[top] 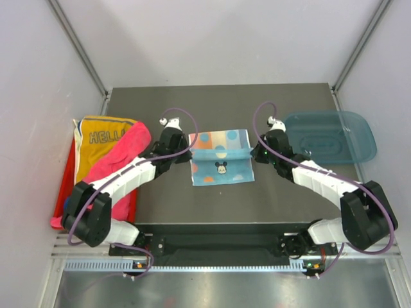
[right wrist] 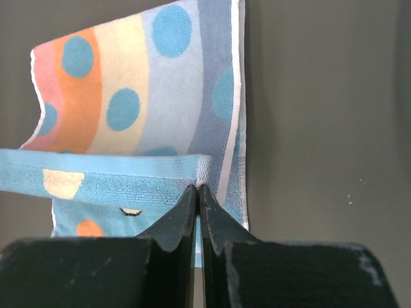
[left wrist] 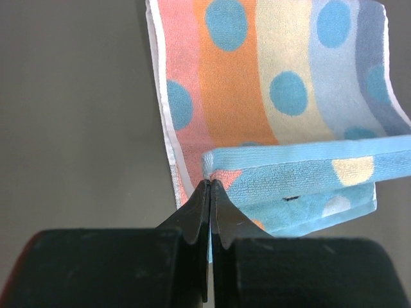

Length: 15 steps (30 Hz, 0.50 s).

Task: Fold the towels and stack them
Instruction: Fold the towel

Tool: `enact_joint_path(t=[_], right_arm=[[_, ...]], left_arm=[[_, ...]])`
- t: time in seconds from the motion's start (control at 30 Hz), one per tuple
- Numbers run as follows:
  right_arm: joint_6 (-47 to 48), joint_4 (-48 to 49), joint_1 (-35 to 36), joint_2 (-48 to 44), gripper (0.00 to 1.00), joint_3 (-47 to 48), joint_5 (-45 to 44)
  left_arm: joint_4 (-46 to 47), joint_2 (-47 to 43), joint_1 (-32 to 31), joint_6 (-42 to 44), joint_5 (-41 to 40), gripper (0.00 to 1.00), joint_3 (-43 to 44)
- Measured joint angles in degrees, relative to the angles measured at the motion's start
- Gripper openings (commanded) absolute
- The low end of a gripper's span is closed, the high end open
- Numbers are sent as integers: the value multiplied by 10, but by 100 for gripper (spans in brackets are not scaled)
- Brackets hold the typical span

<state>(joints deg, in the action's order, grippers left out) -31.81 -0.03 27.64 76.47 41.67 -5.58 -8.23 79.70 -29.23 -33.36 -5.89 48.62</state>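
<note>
The left claw [left wrist: 210, 183] and right claw [right wrist: 198, 187] each pinch closed on a corner of the dotted towel [top: 220, 157], apparently half folded.

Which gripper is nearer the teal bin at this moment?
Right. The right gripper pinches the right corner of the dotted towel, just left of the teal bin; the left gripper holds the opposite corner, across the towel from the bin.
</note>
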Motion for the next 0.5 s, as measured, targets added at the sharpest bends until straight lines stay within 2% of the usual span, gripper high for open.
enact_joint_path(t=[0.5], right_arm=[[-20, -5, 11, 0, 0, -35, -3]], left_arm=[[3, -10, -28, -10, 3, 0, -59]])
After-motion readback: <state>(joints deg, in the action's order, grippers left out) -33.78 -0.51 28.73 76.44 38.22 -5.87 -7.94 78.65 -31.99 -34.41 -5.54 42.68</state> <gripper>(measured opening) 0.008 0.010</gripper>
